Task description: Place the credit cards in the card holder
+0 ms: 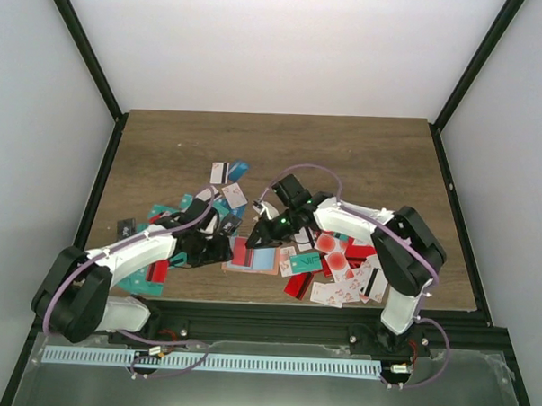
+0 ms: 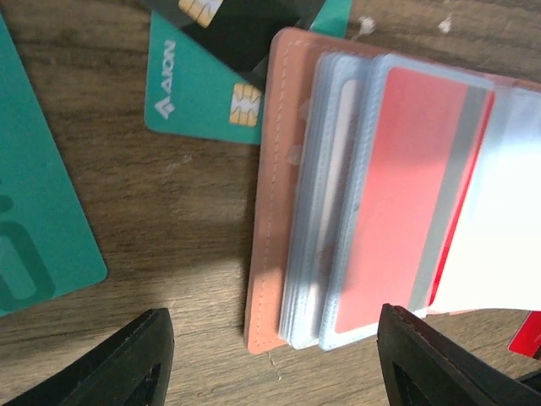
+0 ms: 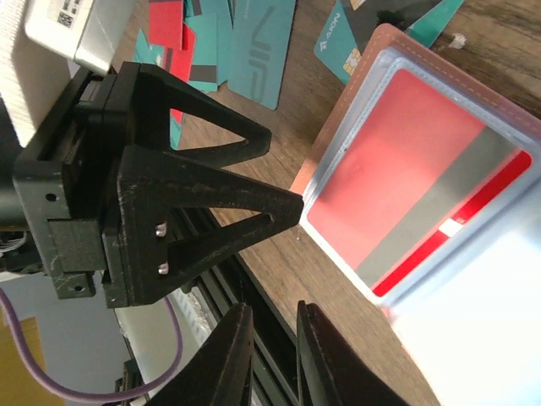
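The salmon-pink card holder (image 1: 251, 254) lies open on the table, its clear sleeves fanned out (image 2: 279, 194). A red card (image 2: 397, 194) with a grey stripe sits in the top sleeve and shows in the right wrist view (image 3: 397, 161). My left gripper (image 2: 275, 364) is part open, with the holder's near corner between its fingers but not touching them. My right gripper (image 3: 275, 309) hovers just over the holder, jaws a narrow gap apart with nothing between them. A pale blurred sheet (image 3: 482, 338) covers the holder's far part. Loose credit cards (image 1: 340, 260) lie all around.
Teal cards (image 2: 194, 93) lie beside the holder's spine, and a large one (image 2: 34, 228) lies to the left. Red and white cards are piled under my right arm (image 1: 336, 269). More teal cards lie at the left (image 1: 176, 208). The black table rail (image 1: 275, 316) runs close in front.
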Motion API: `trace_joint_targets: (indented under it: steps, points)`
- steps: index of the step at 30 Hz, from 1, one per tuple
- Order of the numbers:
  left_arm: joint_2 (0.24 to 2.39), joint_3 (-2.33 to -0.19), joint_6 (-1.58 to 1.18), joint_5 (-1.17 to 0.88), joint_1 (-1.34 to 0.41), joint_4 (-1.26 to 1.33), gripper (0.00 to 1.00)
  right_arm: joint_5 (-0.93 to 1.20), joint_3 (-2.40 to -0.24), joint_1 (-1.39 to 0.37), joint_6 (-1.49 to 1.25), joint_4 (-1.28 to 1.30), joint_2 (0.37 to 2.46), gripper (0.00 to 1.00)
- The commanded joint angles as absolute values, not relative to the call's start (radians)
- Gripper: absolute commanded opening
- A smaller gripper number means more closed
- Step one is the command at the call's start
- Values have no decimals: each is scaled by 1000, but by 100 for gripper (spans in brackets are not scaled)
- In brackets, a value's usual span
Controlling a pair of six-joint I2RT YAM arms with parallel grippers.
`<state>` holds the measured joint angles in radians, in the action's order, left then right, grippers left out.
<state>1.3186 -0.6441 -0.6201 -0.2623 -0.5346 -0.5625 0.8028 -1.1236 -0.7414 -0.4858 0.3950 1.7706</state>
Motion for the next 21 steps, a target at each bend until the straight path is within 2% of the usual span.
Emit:
trace_joint_targets:
  steps: [1, 21]
  points:
    - [1309, -610, -638, -327, -517, -503, 68, 801, -1166, -762, -493, 388, 1821, 16]
    - [1403, -578, -629, -362, -509, -400, 69, 775, -1056, -763, -489, 280, 1982, 7]
